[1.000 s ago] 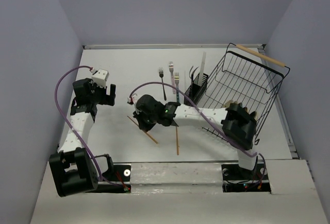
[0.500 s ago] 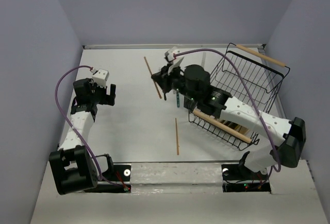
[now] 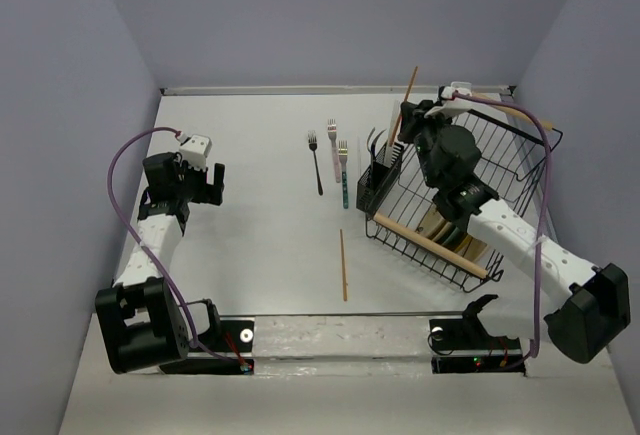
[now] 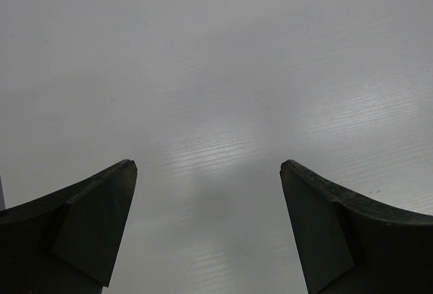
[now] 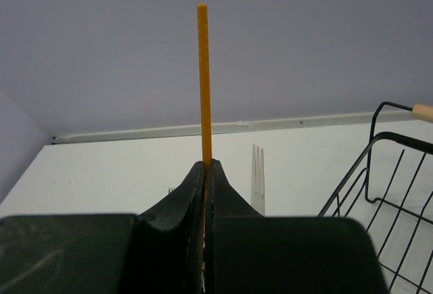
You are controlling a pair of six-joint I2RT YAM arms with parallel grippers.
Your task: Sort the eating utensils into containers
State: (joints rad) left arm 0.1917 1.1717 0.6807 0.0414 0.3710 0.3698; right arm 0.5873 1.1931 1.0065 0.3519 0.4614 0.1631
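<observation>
My right gripper (image 3: 404,121) is shut on a brown wooden chopstick (image 3: 405,103) and holds it upright above the small black cutlery holder (image 3: 378,177). In the right wrist view the chopstick (image 5: 203,81) rises straight from between the closed fingers (image 5: 191,192). The holder has dark curved utensils and a broad pale one (image 3: 392,127) in it. A black fork (image 3: 316,163), a pink fork (image 3: 333,140) and a teal-handled fork (image 3: 343,177) lie left of the holder. A second brown chopstick (image 3: 343,265) lies on the table nearer the front. My left gripper (image 3: 205,183) is open and empty at the far left.
The big black wire rack (image 3: 468,190) with wooden handles stands right of the holder, tipped, with plates inside. The white table (image 3: 260,225) is bounded by a back wall and side walls. The left wrist view shows only bare table (image 4: 216,91).
My right gripper picked up a brown chopstick from the table's middle, carried it back and right, and now holds it upright over the cutlery holder. The left arm stayed still.
</observation>
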